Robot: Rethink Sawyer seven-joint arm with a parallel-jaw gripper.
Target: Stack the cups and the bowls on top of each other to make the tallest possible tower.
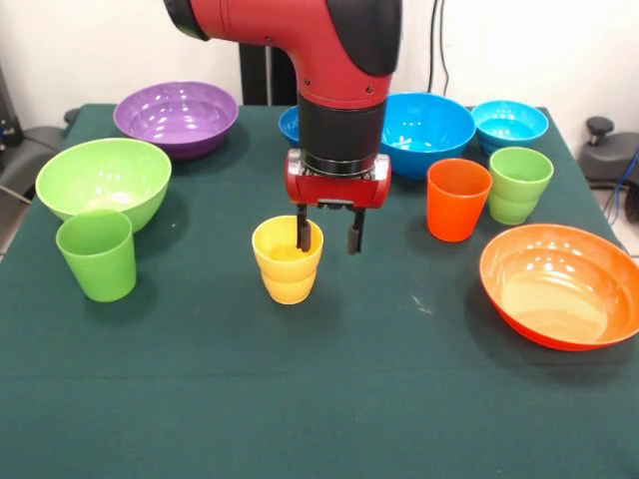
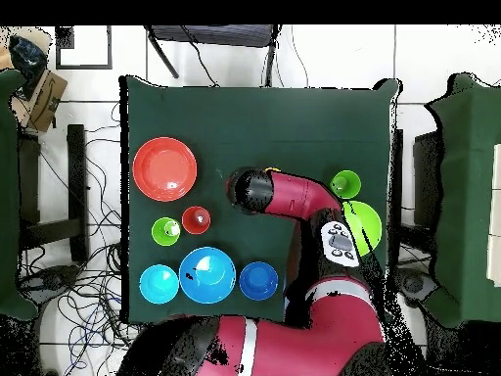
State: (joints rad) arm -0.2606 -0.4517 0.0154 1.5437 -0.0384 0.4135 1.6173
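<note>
The yellow cup (image 1: pixel 288 261) stands upright mid-table. My gripper (image 1: pixel 327 238) is open and low over its right rim, with one finger (image 1: pixel 303 230) inside the cup and the other outside it. The orange cup (image 1: pixel 458 198) and light green cup (image 1: pixel 519 183) stand to the right, and the green cup (image 1: pixel 97 254) to the left. The purple (image 1: pixel 177 115), lime green (image 1: pixel 103 178), blue (image 1: pixel 424 130), turquoise (image 1: pixel 509 122) and orange (image 1: pixel 559 284) bowls stand apart, nothing stacked. The dark blue bowl (image 1: pixel 289 123) is partly hidden behind my arm.
In the overhead view my arm (image 2: pixel 284 201) covers the yellow cup, the gripper and the purple bowl. The orange bowl (image 2: pixel 164 168), blue bowl (image 2: pixel 206 275), dark blue bowl (image 2: pixel 258 280) and lime green bowl (image 2: pixel 370 223) show there. The green table cloth (image 1: pixel 319 399) spreads in front.
</note>
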